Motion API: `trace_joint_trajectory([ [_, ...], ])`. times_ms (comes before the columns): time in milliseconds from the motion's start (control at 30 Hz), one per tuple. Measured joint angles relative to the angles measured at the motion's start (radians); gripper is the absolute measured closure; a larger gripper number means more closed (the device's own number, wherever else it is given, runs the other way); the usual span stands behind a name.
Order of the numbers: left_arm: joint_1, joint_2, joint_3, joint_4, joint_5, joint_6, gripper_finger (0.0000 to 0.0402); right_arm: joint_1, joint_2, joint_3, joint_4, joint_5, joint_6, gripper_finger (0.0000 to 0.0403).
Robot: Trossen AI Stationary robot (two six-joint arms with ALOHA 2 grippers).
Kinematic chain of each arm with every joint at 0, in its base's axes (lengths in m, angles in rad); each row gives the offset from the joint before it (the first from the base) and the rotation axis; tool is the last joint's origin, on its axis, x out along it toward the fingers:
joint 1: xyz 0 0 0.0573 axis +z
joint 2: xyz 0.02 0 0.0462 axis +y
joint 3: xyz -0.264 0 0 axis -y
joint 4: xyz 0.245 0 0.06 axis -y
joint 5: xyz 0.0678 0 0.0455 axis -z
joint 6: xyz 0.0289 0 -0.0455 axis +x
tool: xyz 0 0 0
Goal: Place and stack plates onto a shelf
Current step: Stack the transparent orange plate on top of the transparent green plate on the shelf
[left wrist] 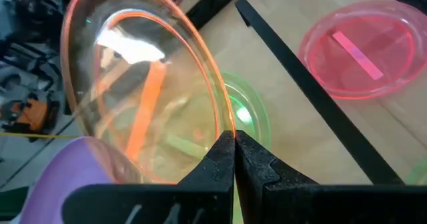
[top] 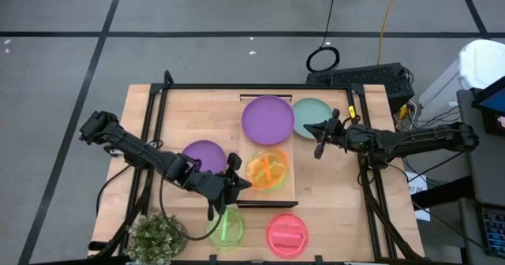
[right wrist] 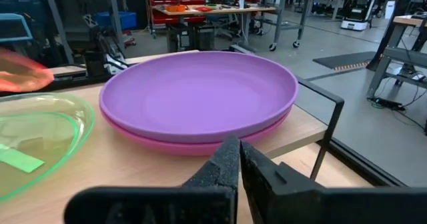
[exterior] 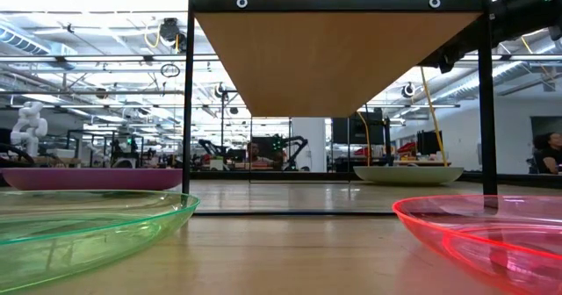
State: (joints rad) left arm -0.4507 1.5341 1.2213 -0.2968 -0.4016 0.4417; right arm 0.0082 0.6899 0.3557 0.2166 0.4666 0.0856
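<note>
The left gripper (left wrist: 233, 159) has its fingers pinched on the rim of the see-through orange plate (left wrist: 143, 84), holding it tilted on edge above a green plate (top: 268, 170) on the shelf (top: 267, 143). The right gripper (right wrist: 238, 163), fingers closed on nothing, sits near the purple plate (right wrist: 198, 94), which lies flat on a magenta plate (right wrist: 200, 144) at the shelf's far end.

Crowded shelf, open tabletop at the back left

The shelf (top: 267, 99) carries a purple plate (top: 267, 119) stack and a green plate (top: 278, 188) under the orange plate (top: 267, 169). Bare tabletop (top: 197, 111) lies behind the left purple plate (top: 203, 155); a potted plant (top: 155, 237) blocks the front-left corner.
</note>
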Motion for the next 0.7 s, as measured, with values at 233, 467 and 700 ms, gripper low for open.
trace_joint_trajectory([
  [233,0.008,0.0,0.0,-0.001,0.012,-0.026,0.0401,0.0,0.0,0.0,-0.006,0.0,0.007,0.0403],
  [467,0.026,0.0,0.0,-0.024,0.013,-0.088,0.0369,0.0,0.0,0.0,-0.006,-0.001,0.007,0.0403],
  [700,0.038,0.0,-0.001,-0.023,0.036,-0.111,0.0343,0.0,0.0,0.0,-0.006,-0.019,0.007,0.0403],
])
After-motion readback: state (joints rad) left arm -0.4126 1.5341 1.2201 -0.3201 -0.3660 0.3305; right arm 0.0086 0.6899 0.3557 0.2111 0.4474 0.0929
